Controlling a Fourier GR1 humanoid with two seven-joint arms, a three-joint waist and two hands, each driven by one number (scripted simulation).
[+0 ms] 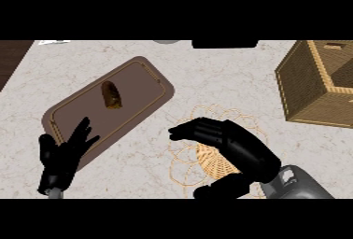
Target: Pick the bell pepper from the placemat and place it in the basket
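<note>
- Your right hand (231, 144) hangs over the placemat in the lower middle of the counter (228, 74). Its fingers (196, 130) are bent downward and forward in a loose arc, with the thumb (219, 189) low near the bottom edge, apart from them.
- You cannot see anything inside that curl. Whether the fingers touch the placemat below cannot be told from this angle.
- Your left hand (60, 156) shows at the lower left, fingers straight and spread, pointing up. It lies over the near corner of the tray (138, 112) and grasps nothing.
- An object other than the bell pepper (111, 95) lies on the tray, in its upper half, well apart from both hands. This object looks like a dark, brownish, elongated lump, and neither hand touches it.
- The tray is brown with rounded corners and sits tilted, running from lower left to upper right.
- By count, you have one brownish lump, one tray, one light placemat with a woven patch showing under your right hand, and one square wicker box (318, 84) at the right edge.
- The wicker box, which is the basket, stands well apart from the placemat, up and to the right.
- A dark object (224, 44) and a small grey one (165, 41) sit cut off at the counter's far edge, too little showing to name.
</note>
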